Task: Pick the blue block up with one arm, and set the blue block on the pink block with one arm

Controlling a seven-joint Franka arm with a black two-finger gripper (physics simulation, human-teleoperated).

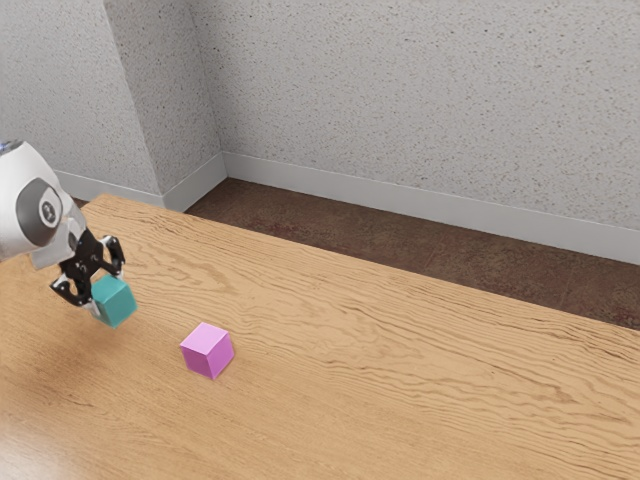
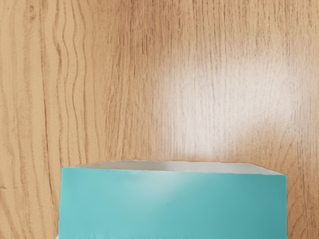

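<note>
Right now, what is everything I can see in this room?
blue block: one, teal-blue, held in the end effector at the exterior view's left
pink block: one, pink, on the table, toward the exterior view's right of the blue block
table: one, light wood
walls: grey, speckled, behind the table
baseboard: white, along the walls
floor: dark brown
robot arm: one, white
end effector: one, black, shut on the blue block

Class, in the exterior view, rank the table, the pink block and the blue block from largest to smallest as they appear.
1. table, by far the largest.
2 and 3. pink block and blue block: they look nearly alike, so I leave them unranked.
</note>
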